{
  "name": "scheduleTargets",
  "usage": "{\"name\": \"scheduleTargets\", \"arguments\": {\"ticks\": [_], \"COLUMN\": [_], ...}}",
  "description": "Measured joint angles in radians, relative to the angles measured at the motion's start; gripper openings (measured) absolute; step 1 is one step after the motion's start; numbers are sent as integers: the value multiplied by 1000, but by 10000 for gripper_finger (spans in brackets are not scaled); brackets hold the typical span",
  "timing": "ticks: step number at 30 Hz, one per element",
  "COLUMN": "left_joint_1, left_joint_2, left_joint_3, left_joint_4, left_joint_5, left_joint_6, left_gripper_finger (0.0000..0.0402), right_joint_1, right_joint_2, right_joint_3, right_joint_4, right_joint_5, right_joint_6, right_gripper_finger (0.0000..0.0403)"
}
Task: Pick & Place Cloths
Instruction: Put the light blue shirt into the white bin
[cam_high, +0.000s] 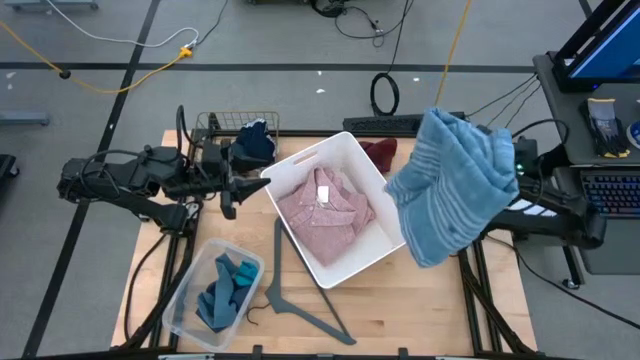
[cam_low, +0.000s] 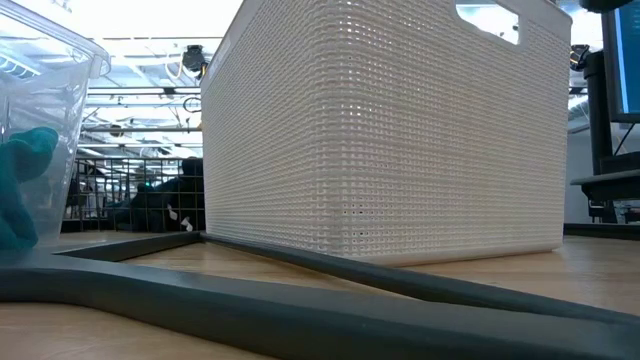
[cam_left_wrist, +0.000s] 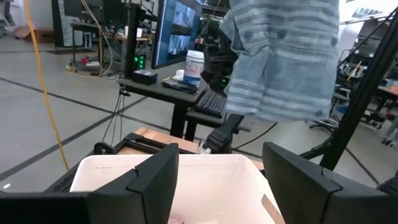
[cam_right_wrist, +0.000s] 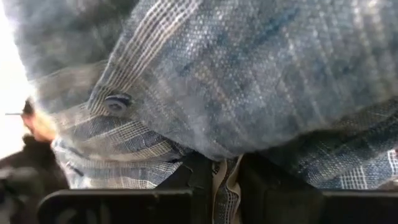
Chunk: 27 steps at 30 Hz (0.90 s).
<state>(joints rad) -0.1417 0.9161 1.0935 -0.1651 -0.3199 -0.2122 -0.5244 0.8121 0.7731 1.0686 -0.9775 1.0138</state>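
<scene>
Light-blue shirt (cam_high: 455, 185) pinched between right gripper (cam_right_wrist: 225, 180) fingers (hanging beside white basket (cam_high: 383, 250)), left gripper (cam_left_wrist: 219, 180) spread

Light-blue shirt (cam_high: 455, 185) aloft; pink shirt (cam_high: 325, 212) binned.

The raised light-blue striped shirt (cam_high: 455, 185) hangs over the right gripper in the overhead view, so the gripper itself is out of sight there, and it covers a corner of the white perforated plastic basket (cam_high: 300, 163). From the right wrist the same cloth fills nearly everything beyond the fingers (cam_right_wrist: 196, 177). At tabletop level the basket wall (cam_low: 390, 130) blocks whatever lies inside, and the clear plastic bin (cam_low: 45, 90) with its teal cloth (cam_low: 25, 185) is cut by the frame edge. The maroon garment (cam_high: 381, 153) peeks out behind the basket, mostly concealed.
</scene>
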Motion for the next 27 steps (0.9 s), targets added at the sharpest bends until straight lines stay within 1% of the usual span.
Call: {"name": "scheduleTargets", "arguments": {"ticks": [7,13,17,23,27], "left_joint_1": [0,0,0,0,0], "left_joint_2": [0,0,0,0,0], "left_joint_3": [0,0,0,0,0], "left_joint_4": [-28,-48,-55,-92,-96], "left_joint_5": [6,7,7,8,25], "left_joint_6": [-3,-18,-17,-11,-10], "left_gripper_finger": [237,237,237,237,237], "right_joint_1": [115,173,192,222,235], "right_joint_2": [73,121,147,206,254], "right_joint_3": [0,0,42,194,278], "right_joint_4": [-27,-196,-406,-800,-980], "right_joint_5": [240,420,489,559,592], "right_joint_6": [68,78,49,-86,-147], "right_gripper_finger": [33,33,33,33,33]}}
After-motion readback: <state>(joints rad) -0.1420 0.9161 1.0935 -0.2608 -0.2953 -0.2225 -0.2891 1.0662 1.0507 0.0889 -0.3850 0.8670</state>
